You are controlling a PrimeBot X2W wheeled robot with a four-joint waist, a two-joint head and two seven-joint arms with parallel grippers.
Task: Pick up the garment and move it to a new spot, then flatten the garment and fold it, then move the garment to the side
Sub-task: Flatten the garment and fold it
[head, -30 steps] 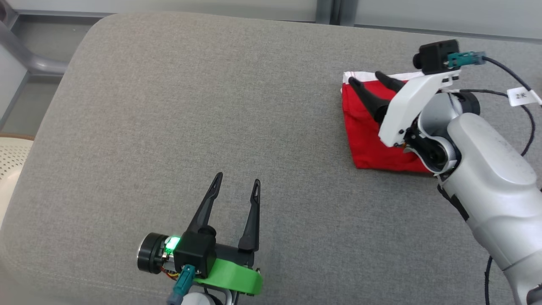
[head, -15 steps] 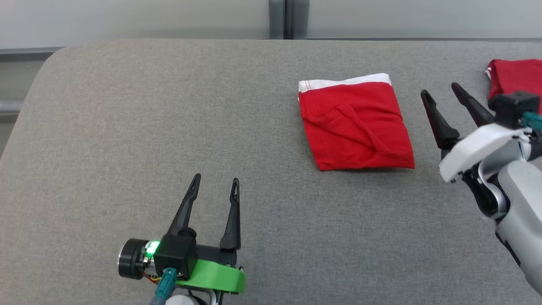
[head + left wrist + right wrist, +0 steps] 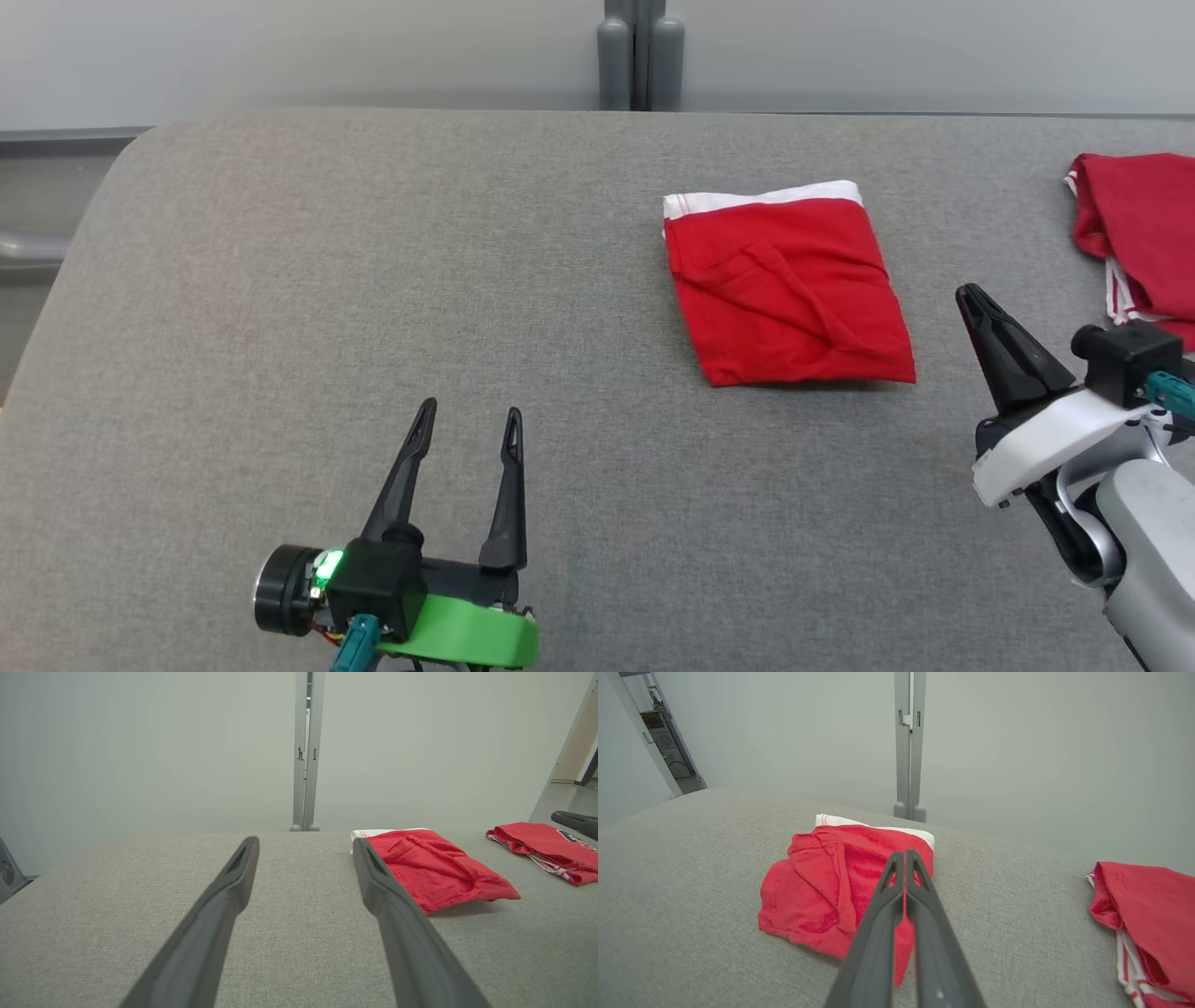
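Observation:
The garment is red with a white waistband and lies folded on the grey padded table, right of the middle. It also shows in the left wrist view and the right wrist view. My right gripper hovers just right of it, apart from the cloth, fingers pressed together and holding nothing. My left gripper stands open near the front edge, well left of the garment, with nothing between its fingers.
A second red garment with white stripes lies folded at the table's far right edge. A grey post stands against the pale wall behind the table. Bare grey surface stretches across the table's left half.
The head camera has shifted. My right gripper drew back off the folded garment to its right side and shut empty. The left gripper stayed open in place.

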